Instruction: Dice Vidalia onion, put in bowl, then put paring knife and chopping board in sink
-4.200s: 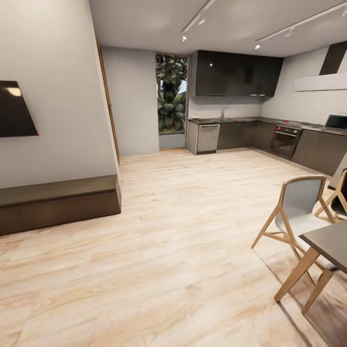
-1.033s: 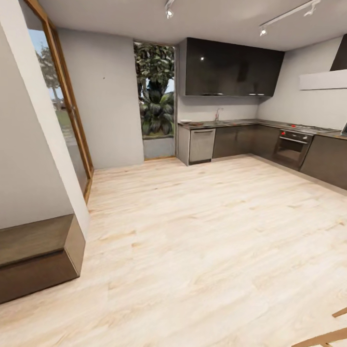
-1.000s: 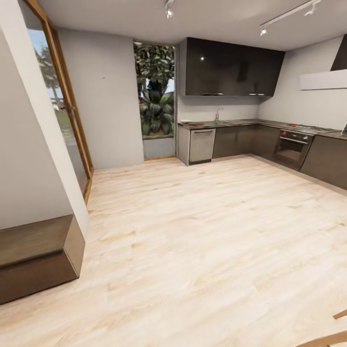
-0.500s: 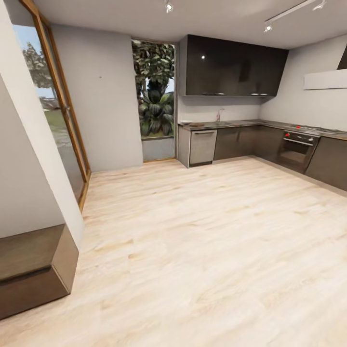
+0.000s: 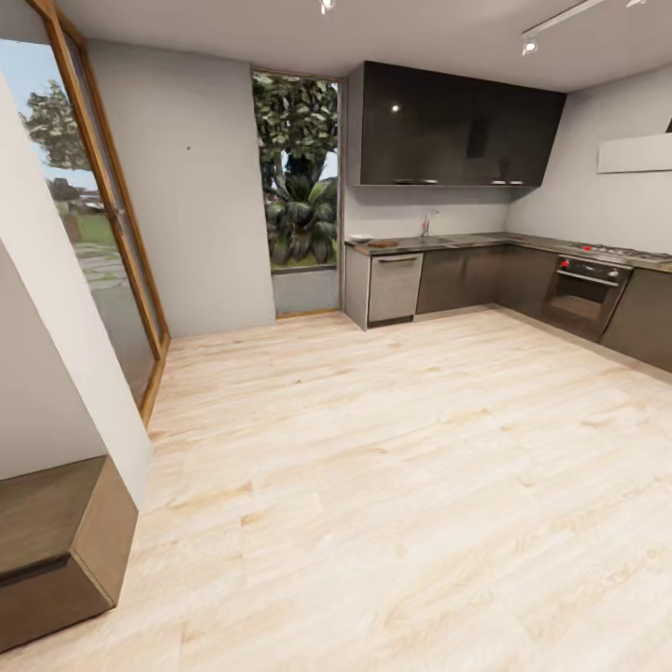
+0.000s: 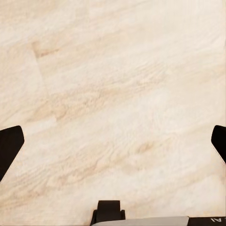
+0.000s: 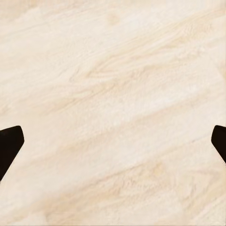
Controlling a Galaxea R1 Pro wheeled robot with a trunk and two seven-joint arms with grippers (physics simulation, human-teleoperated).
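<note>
Surface: one L-shaped countertop (image 5: 485,241) along the far walls; sink faucet (image 5: 427,222) on it.
Floor: wood floor (image 5: 373,467), open up to the cabinets.
Claws: left claw (image 6: 113,141) and right claw (image 7: 113,141), each spread wide, empty, above floor.
Edges: glass door (image 5: 103,243) at left.

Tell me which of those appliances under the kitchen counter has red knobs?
The oven on the right-hand run, with a dark glass door and red knobs along its top. The silver dishwasher at the countertop's left end has none.

Pale wood floor (image 5: 392,467), distant countertop (image 5: 448,242)
</note>
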